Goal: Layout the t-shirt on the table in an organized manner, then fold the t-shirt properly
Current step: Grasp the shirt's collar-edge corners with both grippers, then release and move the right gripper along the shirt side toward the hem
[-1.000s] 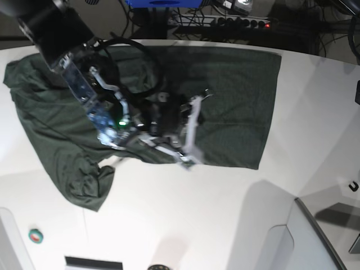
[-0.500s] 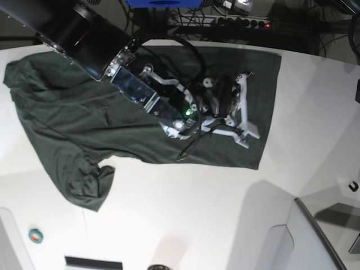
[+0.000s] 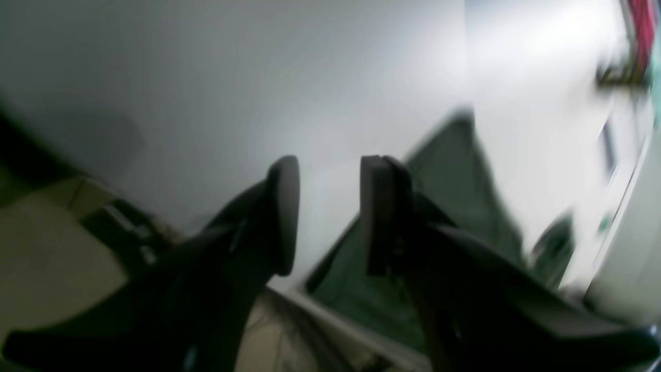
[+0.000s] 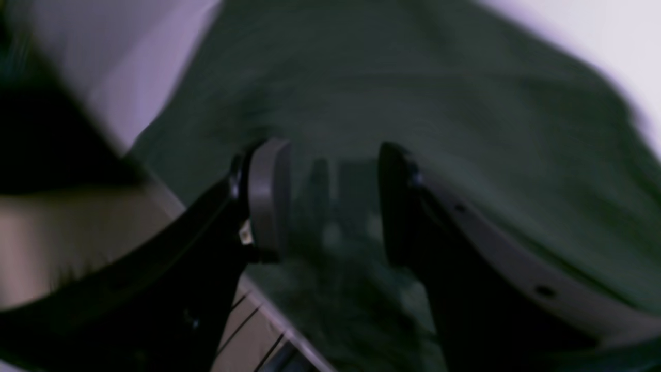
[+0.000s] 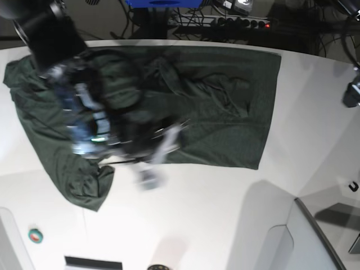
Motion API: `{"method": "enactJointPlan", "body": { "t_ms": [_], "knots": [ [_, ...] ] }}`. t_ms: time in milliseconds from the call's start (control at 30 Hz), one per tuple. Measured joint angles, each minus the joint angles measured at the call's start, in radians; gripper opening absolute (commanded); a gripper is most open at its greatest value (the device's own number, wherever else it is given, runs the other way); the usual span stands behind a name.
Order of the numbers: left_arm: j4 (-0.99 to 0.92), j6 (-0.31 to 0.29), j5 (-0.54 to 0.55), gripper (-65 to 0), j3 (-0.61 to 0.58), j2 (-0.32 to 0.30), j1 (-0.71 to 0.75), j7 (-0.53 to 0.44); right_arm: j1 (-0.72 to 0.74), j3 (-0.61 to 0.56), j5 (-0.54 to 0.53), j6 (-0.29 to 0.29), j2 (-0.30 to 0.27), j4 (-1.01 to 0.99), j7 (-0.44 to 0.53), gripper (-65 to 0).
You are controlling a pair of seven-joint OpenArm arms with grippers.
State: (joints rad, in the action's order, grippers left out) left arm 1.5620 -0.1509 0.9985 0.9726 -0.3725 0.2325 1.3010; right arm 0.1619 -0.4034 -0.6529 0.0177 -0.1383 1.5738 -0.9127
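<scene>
The dark green t-shirt (image 5: 225, 112) lies spread across the back half of the white table (image 5: 214, 214), creased near its middle, with a bunched sleeve (image 5: 90, 188) at the front left. In the base view my right gripper (image 5: 157, 160) is a blur at the shirt's front hem. The right wrist view shows that gripper (image 4: 330, 201) open well above the green t-shirt (image 4: 465, 103), with nothing between its pads. My left gripper (image 3: 328, 206) is open and empty over bare table (image 3: 258, 77), well away from the t-shirt (image 3: 454, 196). Only a dark part of the left arm (image 5: 351, 93) shows at the right edge.
A grey angled panel (image 5: 318, 236) stands at the front right corner. A small round green and red thing (image 5: 35, 235) sits at the front left. Cables and a power strip (image 5: 242, 22) run behind the table's far edge.
My right arm swung out over the shirt's right half, then back left toward the front hem. Its jaws opened, and creased fabric now lies mid-shirt.
</scene>
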Motion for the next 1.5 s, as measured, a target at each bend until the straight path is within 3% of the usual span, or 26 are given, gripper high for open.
{"method": "enactJointPlan", "body": {
  "t_ms": [67,167,267,333,400,500,600,667,733,867,1167,1367,1500],
  "knots": [
    [0.042,-0.085,0.003,-45.7,-0.074,0.013,-0.002,-0.003,-0.059,0.212,0.005,0.003,-0.022,0.004,0.008,-44.7],
    [0.089,-0.111,0.000,-45.9,-0.204,0.069,-0.013,0.000,-0.157,0.512,0.028,-0.003,-0.040,0.000,0.058,-63.0],
    [0.119,-0.112,-0.003,-46.2,-0.352,0.114,-0.048,0.013,-0.220,0.665,0.027,0.044,-0.065,-0.005,0.051,-63.5],
    [0.118,-0.112,0.001,-52.0,-0.428,0.132,-0.096,-0.002,-0.235,0.697,0.018,0.100,-0.102,-0.005,0.056,-64.8],
    [0.118,-0.112,-0.053,-64.5,-0.482,0.153,-0.121,-0.011,-0.244,0.730,0.009,0.107,-0.129,-0.013,0.071,-65.0],
    [0.108,-0.112,-0.277,-65.0,-0.525,0.219,-0.117,-0.040,-0.267,0.782,0.018,0.111,-0.158,-0.093,0.073,-65.0],
    [0.105,-0.112,-0.519,-65.0,-0.623,0.246,-0.056,-0.254,-0.311,0.826,0.024,0.111,-0.158,-0.151,0.069,-65.0],
    [0.105,-0.112,-0.605,-65.0,-0.699,0.245,-0.006,-0.360,-0.340,0.828,0.023,0.111,-0.156,-0.158,0.121,-65.0],
    [0.105,-0.113,-0.606,-65.0,-0.739,0.245,0.033,-0.409,-0.358,0.825,0.014,0.111,-0.157,-0.156,0.169,-65.0],
    [0.080,-0.116,-0.608,-65.0,-0.738,0.241,0.035,-0.423,-0.377,0.825,0.018,0.111,-0.158,-0.156,0.177,-65.0],
    [-0.093,-0.116,-0.610,-65.0,-0.737,0.143,0.031,-0.433,-0.373,0.825,0.018,0.112,-0.157,-0.267,0.180,-65.0],
    [-0.172,-0.125,-0.596,-65.0,-0.734,0.083,0.013,-0.539,-0.369,0.825,0.014,0.112,-0.155,-0.265,0.187,-65.0],
    [-0.196,-0.130,-0.585,-65.0,-0.733,0.061,0.005,-0.546,-0.370,0.825,0.014,0.112,-0.155,-0.265,0.187,-65.0]
  ]
}}
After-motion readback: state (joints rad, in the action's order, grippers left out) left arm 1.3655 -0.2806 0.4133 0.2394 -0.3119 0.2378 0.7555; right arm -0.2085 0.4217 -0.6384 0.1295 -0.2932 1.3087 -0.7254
